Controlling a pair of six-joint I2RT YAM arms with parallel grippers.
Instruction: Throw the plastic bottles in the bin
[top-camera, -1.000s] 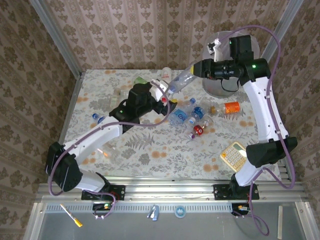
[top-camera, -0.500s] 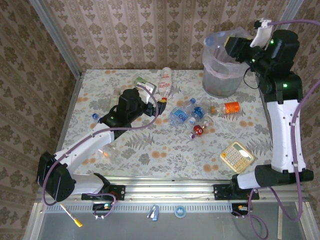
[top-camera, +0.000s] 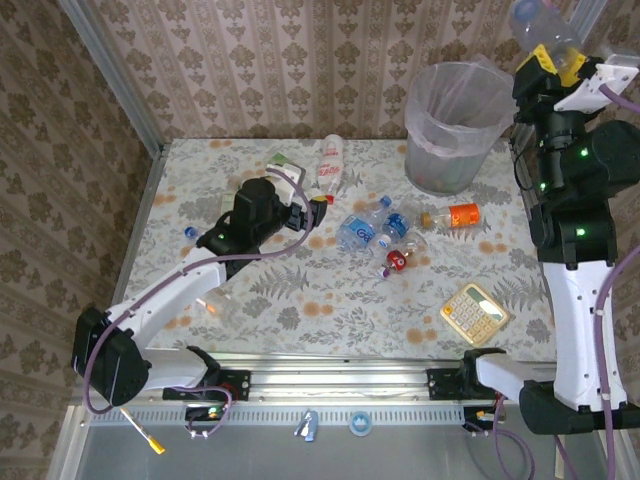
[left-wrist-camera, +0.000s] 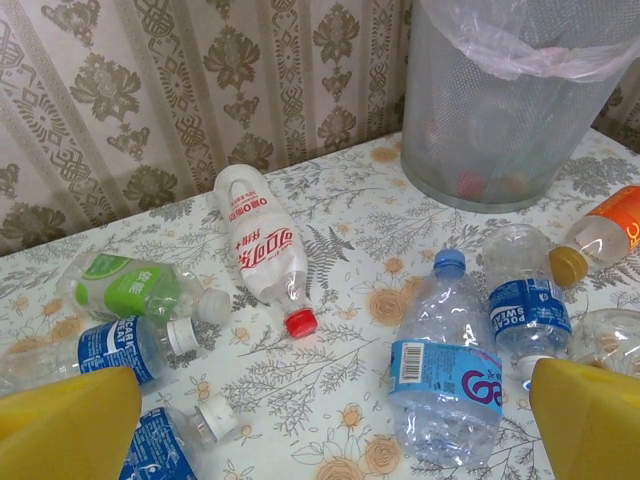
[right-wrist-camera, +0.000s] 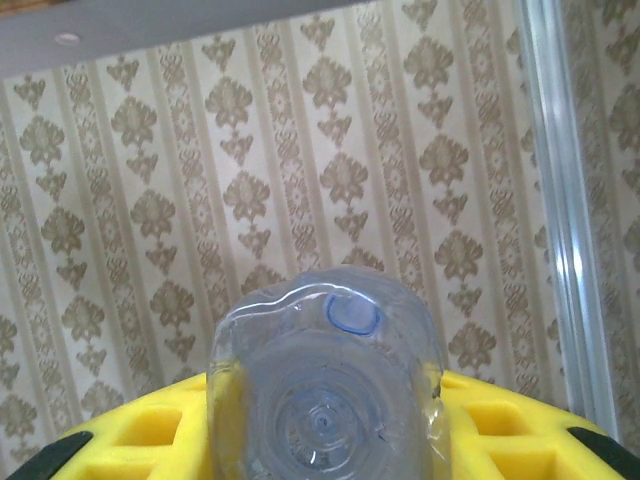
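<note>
My right gripper is raised high, to the right of the bin, and is shut on a clear plastic bottle. In the right wrist view that bottle sits base-out between the yellow pads, facing the wallpaper. My left gripper hovers open over the table. Its yellow fingers stand wide apart with nothing between them. Ahead of it lie a white red-capped bottle, a green bottle, a blue-labelled clear bottle and an orange one. The bin stands behind them.
A beige calculator lies at the front right of the table. A red-labelled bottle lies near the cluster of bottles, and a small one lies at the left. Wallpapered walls close in the back and sides.
The right arm has swung up and to the right, carrying the clear bottle from over the table past the bin to high by the corner. The left arm has pulled back slightly.
</note>
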